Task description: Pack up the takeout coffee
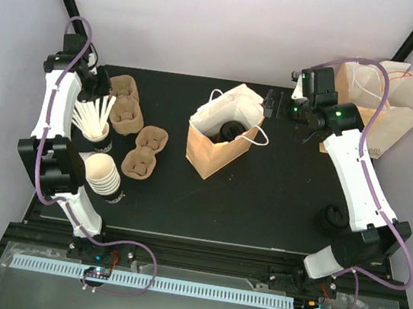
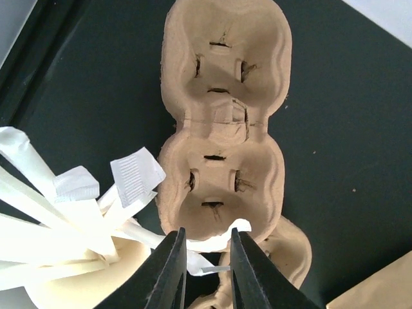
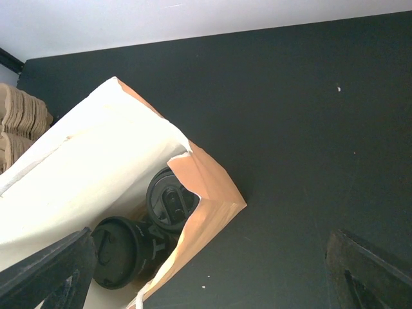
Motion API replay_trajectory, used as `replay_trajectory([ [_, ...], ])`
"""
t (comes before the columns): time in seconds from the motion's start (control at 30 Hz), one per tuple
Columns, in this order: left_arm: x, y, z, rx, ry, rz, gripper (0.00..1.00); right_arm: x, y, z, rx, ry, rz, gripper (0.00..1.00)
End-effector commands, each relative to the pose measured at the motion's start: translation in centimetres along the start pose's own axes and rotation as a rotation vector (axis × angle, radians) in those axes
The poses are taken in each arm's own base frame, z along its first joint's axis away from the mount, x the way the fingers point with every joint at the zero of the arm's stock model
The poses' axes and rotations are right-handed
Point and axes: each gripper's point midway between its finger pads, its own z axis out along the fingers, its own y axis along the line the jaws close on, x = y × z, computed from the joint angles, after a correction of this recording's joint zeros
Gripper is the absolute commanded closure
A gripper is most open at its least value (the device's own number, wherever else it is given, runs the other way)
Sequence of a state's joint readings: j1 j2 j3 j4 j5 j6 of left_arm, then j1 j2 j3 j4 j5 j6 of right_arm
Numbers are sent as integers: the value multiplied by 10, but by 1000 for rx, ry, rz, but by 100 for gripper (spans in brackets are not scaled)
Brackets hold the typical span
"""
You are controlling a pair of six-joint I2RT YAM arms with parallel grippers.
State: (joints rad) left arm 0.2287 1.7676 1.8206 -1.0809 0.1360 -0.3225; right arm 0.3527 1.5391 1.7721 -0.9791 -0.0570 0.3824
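Two takeout coffees, one black lid [image 3: 172, 199] beside the other [image 3: 119, 251], stand inside the open brown paper bag [image 3: 212, 212]. From above, one lid [image 1: 231, 131] shows in the bag [image 1: 211, 151] at mid-table. My right gripper [image 3: 209, 235] is open wide, holds nothing, and hovers at the bag's far right corner [image 1: 273, 102]. My left gripper [image 1: 96, 93] is at the far left, over a cup of white paper-wrapped sticks [image 1: 95, 117]. Its jaws [image 2: 207, 232] stand narrowly apart, with the end of one white stick [image 2: 212, 243] lying across the gap.
Brown pulp cup carriers lie at the left [image 1: 125, 105], [image 1: 145, 150], one right below my left wrist [image 2: 222, 129]. Lidless white cups [image 1: 103, 175] are stacked near the left arm. A second paper bag [image 1: 388, 95] stands back right. A dark round thing [image 1: 334, 218] sits by the right arm.
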Motion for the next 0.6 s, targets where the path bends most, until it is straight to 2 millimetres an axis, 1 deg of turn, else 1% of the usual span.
replay_trajectory([
  [0.0,8,2,7,-16,44,12,78,-6,3,-3,-20,-13,-5,0],
  [0.07,9,3,8,-20,47,13,76,-6,3,-3,-21,-12,-4,0],
  [0.13,9,3,8,-19,51,13,77,-6,4,-2,-22,-9,-4,0],
  [0.2,10,3,8,-19,52,13,82,-5,4,-1,-25,-7,-3,0],
  [0.33,9,3,3,-19,42,17,97,-6,5,-1,-27,-6,-2,0],
  [0.57,8,-1,-12,-5,20,18,98,-4,5,1,-33,1,-3,0],
])
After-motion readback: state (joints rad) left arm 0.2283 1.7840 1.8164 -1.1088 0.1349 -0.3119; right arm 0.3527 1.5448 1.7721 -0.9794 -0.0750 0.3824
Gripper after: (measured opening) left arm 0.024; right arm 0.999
